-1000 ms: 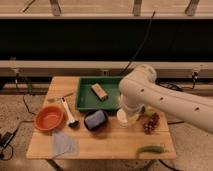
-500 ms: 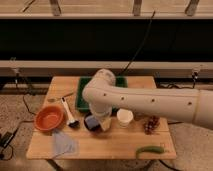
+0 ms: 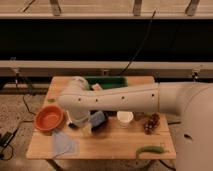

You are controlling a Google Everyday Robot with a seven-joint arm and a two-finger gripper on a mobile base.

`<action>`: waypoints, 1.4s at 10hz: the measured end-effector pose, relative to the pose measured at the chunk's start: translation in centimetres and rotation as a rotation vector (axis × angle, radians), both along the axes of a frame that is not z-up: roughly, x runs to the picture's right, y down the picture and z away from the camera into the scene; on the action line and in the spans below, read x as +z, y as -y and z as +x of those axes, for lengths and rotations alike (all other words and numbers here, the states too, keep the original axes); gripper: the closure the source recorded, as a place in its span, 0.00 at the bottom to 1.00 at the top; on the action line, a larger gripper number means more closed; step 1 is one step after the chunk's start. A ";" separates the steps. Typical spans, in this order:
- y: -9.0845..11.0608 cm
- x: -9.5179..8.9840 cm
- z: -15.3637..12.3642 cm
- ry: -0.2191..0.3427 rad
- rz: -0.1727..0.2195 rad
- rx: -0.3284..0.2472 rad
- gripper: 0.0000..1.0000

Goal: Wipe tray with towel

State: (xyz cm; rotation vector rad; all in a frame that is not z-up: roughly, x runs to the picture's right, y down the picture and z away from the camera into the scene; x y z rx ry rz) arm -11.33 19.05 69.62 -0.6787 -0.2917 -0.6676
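Wooden table [image 3: 117,144]: inspected from above and in front; the white arm [image 3: 120,97] reaches in from the picture's right and crosses the middle of the table toward the left, then bends downward.

Gripper [image 3: 85,128]: hangs low over the table at the end of the bent arm, left of centre, much of it masked by the wrist; its jaws stand wide apart, and nothing is seen held between them.

Towel [image 3: 64,143]: pale blue-grey, rumpled, lying flat on the front left part of the table; it sits nearer the camera than the gripper and to the picture's left of it; near, but apart, with bare wood between the two.

Tray [image 3: 109,81]: green, at the far edge of the table; only a strip of its rim and floor shows above the arm, the rest is covered; it lies beyond the gripper, on the opposite side from the towel, and is not in contact with either.

Other items: orange bowl [image 3: 49,119] to the picture's left of the gripper, just behind the towel; dark blue object [image 3: 98,120] just beside the gripper on its right; white cup [image 3: 124,118] further right; dark red cluster of grapes [image 3: 151,123] to the right of the cup; green pod [image 3: 150,150] near the front right edge.
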 end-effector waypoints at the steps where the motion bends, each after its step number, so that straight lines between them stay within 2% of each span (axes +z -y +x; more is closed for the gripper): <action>1: 0.0 0.0 0.1 -0.001 -0.001 0.002 0.35; 4: -0.1 0.0 0.2 0.001 -0.004 0.001 0.35; 5: -0.5 0.4 0.0 0.025 -0.008 -0.011 0.35; 7: -1.6 1.4 -2.1 0.080 -0.016 -0.034 0.35; 11: -4.8 4.8 -9.6 0.211 -0.063 -0.060 0.35; 12: -5.9 6.1 -11.1 0.242 -0.081 -0.065 0.35; 14: -7.4 7.2 -12.0 0.274 -0.111 -0.071 0.35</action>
